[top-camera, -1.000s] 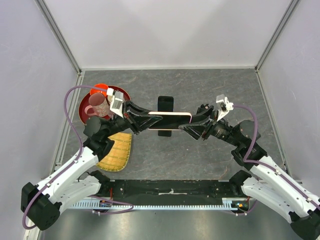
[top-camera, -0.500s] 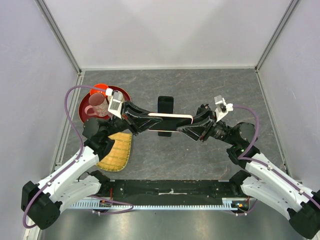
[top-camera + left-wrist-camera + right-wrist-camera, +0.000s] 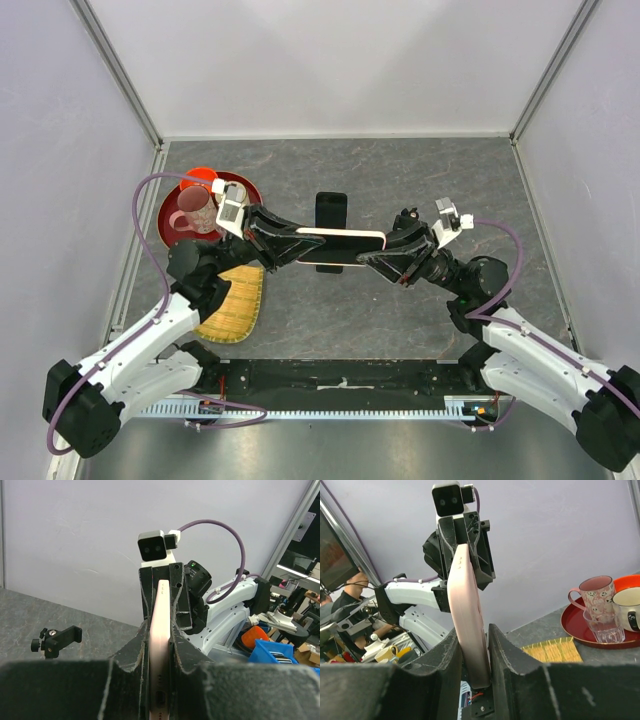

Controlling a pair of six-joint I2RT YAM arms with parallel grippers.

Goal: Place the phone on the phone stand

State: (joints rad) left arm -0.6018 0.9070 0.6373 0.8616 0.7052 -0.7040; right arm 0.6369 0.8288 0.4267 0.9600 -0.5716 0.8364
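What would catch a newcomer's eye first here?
A pink phone is held on edge in mid-air over the table's middle, pinched at one end by the left tool while the right tool closes on the other. Just beyond it stands the black stand. A red tray of cups sits at left.

Phone (image 3: 340, 236) between left gripper (image 3: 296, 241) and right gripper (image 3: 372, 251), phone stand (image 3: 331, 208) behind.

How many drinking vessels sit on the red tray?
3, in the right wrist view: a pink patterned mug on the round red tray, a clear glass in front, a white mug at the right edge. Others may be hidden.
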